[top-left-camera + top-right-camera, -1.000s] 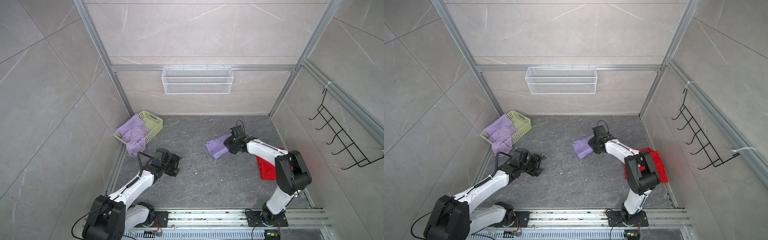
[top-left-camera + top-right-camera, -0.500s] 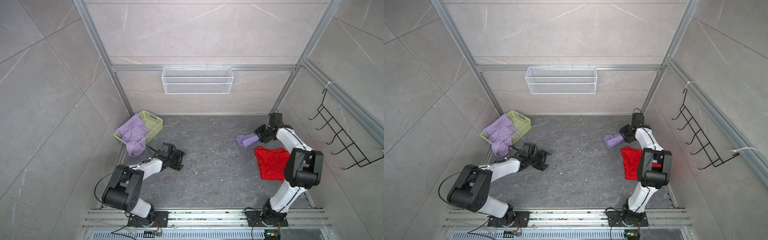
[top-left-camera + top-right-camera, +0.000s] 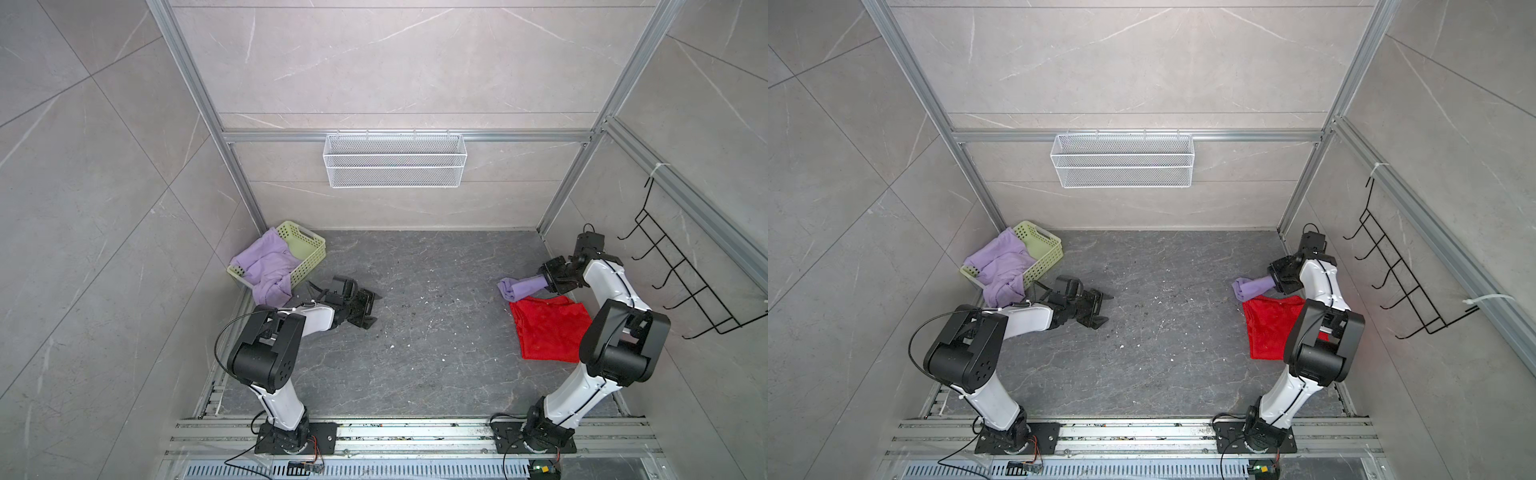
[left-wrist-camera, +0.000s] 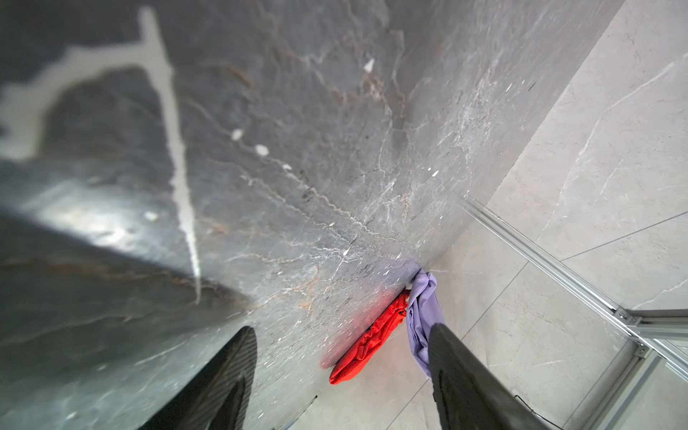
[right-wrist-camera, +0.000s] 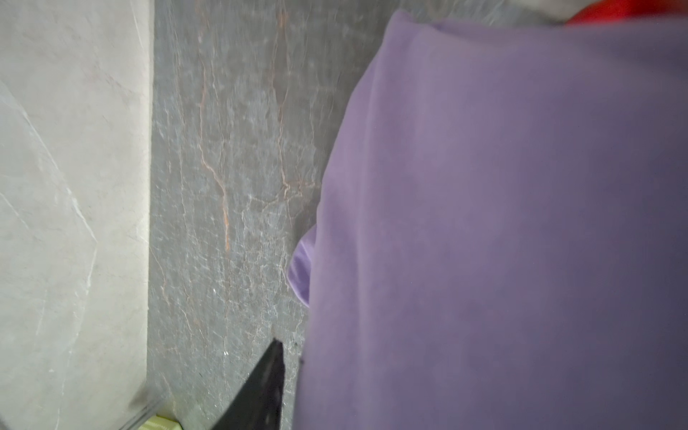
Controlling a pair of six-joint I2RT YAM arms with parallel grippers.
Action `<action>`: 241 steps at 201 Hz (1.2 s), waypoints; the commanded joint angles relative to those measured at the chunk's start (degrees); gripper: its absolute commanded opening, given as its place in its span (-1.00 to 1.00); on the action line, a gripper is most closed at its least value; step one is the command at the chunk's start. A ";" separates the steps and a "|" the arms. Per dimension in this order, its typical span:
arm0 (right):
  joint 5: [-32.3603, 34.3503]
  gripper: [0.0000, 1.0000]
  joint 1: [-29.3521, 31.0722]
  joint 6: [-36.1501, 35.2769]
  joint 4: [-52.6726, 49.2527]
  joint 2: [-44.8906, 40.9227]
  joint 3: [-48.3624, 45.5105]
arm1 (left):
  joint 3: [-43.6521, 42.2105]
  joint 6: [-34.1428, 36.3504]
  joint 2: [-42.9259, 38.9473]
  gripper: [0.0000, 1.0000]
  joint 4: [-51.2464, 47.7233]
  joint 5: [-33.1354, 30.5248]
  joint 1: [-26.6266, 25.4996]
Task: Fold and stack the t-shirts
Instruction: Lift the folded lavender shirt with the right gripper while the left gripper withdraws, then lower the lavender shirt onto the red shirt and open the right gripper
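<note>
Some lilac t-shirts [image 3: 266,266] were heaped in the green basket [image 3: 314,246], nearest the left gripper [image 3: 362,309], whose jaws were spread apart, empty. A rolled lilac t-shirt [image 3: 517,287] was clamped in the right gripper [image 3: 545,282], its length pointed leftward, just beside the red cloth [image 3: 548,328].

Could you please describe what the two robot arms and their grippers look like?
The left arm and right arm share glossy white shells, bulky black joints and thin black cables. The left gripper and right gripper are black, with flat, tapered dark fingers.
</note>
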 commanded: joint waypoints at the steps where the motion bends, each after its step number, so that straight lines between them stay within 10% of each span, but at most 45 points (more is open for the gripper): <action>1: 0.75 -0.99 -1.38 -2.68 -2.08 -3.10 2.31 | 0.98 -0.19 0.50 0.50 0.89 1.45 -0.45; 241: 0.99 -0.98 -7.80 -16.03 -10.61 -8.29 -1.28 | -2.91 -1.95 0.79 0.50 5.08 1.04 -2.27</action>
